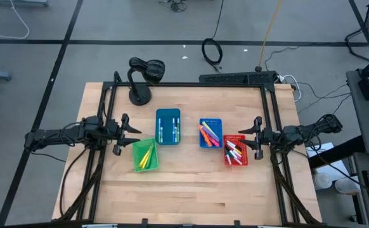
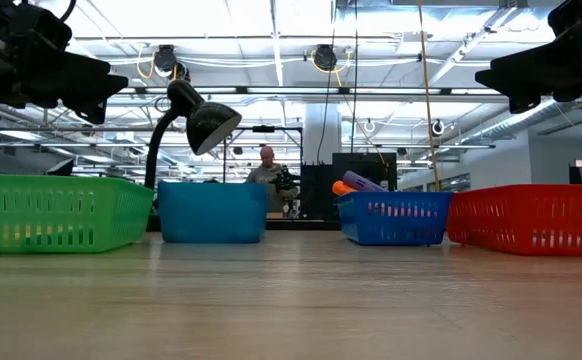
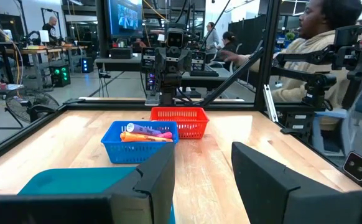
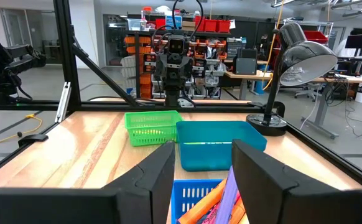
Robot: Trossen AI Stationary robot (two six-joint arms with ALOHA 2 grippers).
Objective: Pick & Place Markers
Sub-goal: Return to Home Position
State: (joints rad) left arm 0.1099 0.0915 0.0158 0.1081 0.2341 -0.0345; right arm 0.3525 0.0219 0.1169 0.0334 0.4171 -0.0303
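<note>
Both pincers hang empty, fingers apart. The left pincer (image 1: 132,133) is just beside the green bin (image 1: 136,162), and the right pincer (image 1: 240,137) is by the blue bin (image 1: 211,120) and red bin (image 1: 236,164). All markers (image 1: 146,155) lie in bins; none shows on the tabletop (image 1: 191,190). The likely risk is an arm dipping as it swings home. It could clip a rim or catch the orange marker (image 2: 342,187) poking above the blue bin, spilling sorted markers.

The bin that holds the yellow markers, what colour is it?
The bin is green; the high view shows it best.
</note>
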